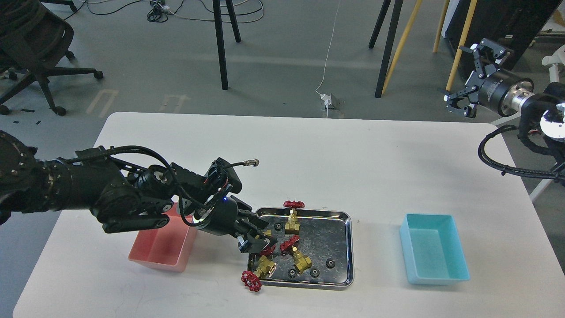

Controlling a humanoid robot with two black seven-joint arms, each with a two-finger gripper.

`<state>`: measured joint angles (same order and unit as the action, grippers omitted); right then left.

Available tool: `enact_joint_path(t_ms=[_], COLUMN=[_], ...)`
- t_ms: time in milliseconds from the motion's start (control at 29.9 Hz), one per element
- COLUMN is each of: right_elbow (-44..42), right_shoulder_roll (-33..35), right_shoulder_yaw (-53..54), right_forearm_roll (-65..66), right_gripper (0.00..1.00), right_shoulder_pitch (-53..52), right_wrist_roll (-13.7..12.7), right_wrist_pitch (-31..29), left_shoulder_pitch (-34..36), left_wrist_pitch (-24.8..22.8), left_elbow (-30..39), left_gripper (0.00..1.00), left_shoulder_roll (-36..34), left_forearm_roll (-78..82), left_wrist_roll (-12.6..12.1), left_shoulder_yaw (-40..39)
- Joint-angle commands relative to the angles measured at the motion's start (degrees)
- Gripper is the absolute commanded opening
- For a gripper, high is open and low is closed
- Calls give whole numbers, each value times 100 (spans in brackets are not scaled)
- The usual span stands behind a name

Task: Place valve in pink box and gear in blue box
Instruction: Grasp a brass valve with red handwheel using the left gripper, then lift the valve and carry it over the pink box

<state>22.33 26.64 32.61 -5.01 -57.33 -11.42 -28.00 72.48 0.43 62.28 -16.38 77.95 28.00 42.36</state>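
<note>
My left gripper [259, 240] reaches over the left edge of the steel tray [349, 247] and is shut on a brass valve [268, 250]; only a bit of its brass and red handwheel shows between the fingers. Three more valves lie at the tray: one at the back [292, 218], one in the middle [300, 259], and one at the front left corner [261, 269] with its wheel over the rim. Several small black gears [329, 263] lie in the tray. The pink box [161, 251] is under my left arm. The blue box [432, 254] stands to the right. My right gripper [459, 75] is open, high off the table's far right.
The white table [309, 150] carries the tray and both boxes. A black cable loop [499, 163] of my right arm hangs over the table's right edge. Stand legs and an office chair [35, 48] are on the floor behind.
</note>
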Motion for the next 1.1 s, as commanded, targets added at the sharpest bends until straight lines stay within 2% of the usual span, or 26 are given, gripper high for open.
enact_joint_path(t_ms=[0,367,702,1069], right_elbow=[0,0,-9,-9], right_shoulder_roll=[-1,17,17,17], right_shoulder_yaw=[0,0,0,9], right_forearm_roll=[0,-9,-9,-9], right_gripper=[99,99,99,99], right_shoulder_pitch=[20,73,99,117], right_wrist_roll=[0,0,8,8], right_wrist_pitch=[0,0,0,0], left_shoulder_pitch=[-6,-23,-32,38], left_wrist_pitch=[10,10,19,107], left_elbow=[3,12,12,21], left_gripper=[46,38,24,21], left_shoulder_roll=[-5,-31,-40,-260], left_forearm_roll=[18,124,124,133], left_wrist_roll=[0,0,0,0], left_shoulder_yaw=[0,9,0,-228])
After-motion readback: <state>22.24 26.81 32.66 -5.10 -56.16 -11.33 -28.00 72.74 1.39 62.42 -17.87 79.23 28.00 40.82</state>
